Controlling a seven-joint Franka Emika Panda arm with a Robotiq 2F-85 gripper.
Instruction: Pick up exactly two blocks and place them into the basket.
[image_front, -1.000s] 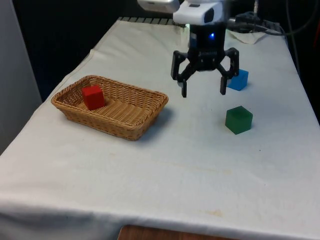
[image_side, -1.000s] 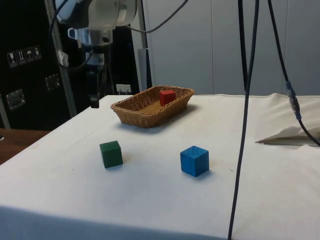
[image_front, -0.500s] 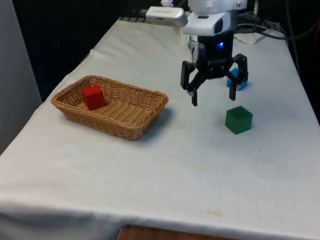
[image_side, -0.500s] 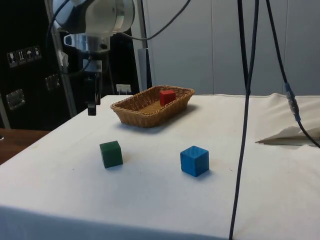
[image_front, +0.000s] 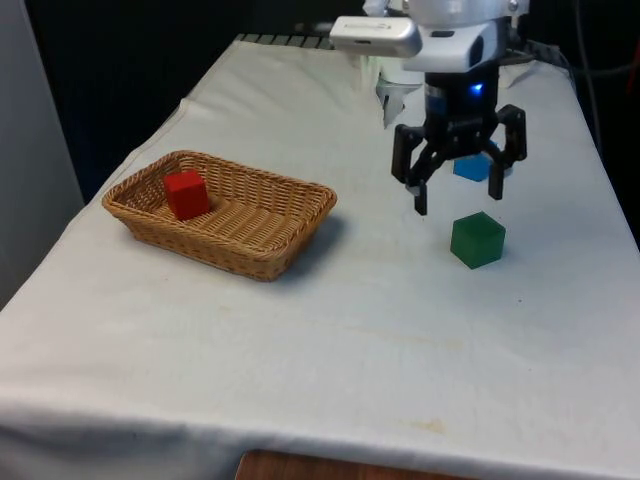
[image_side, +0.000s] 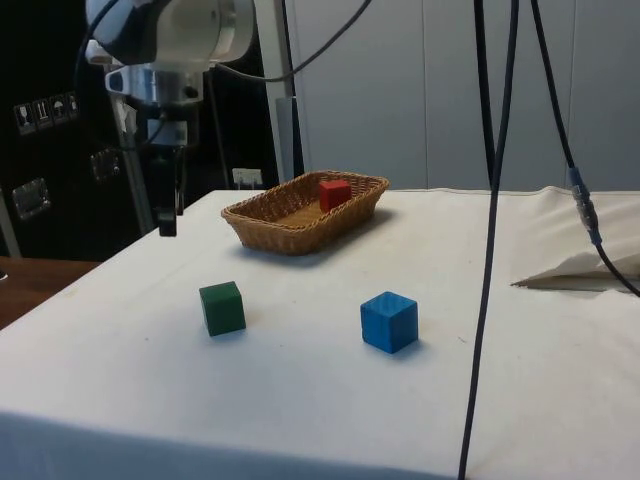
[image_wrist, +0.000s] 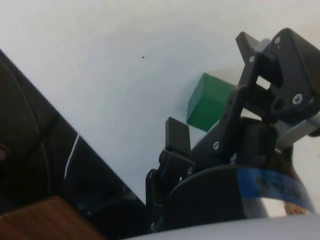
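Three blocks: one red, one green, one blue, listed below as they lie from the front view's left to its right.
Basket (image_front: 265, 255): woven wicker tray at the front view's left, resting on the white-clothed surface (image_front: 300, 340).
Red block (image_front: 186, 194): already inside the basket, at its left end, leaning slightly on the weave.
Count so far: one block in the basket by the look of things, so two more appear to be needed.
Pincer (image_front: 457, 187): black, two fingers spread wide, holding nothing, hanging in the air well above the cloth, right of the basket.
Green block (image_front: 477, 239): on the cloth, well apart from the basket, just below the pincer and a little to the front view's right of it.
Blue block (image_front: 470, 167): partly hidden behind the pincer's fingers in the front view, farther back on the surface than the green block.
Key relation: in the wrist view the green block (image_wrist: 210, 102) shows beyond the gap between the two fingers, off-centre, so the pincer is close to over it but not squarely above.
Side view check: the pincer (image_side: 167, 205) hangs high and behind the green block (image_side: 222, 307), with clear air between them.
Likely next target: the green block, judged the nearer of the two loose blocks.
What the move needs: a small shift to centre, then a straight descent.
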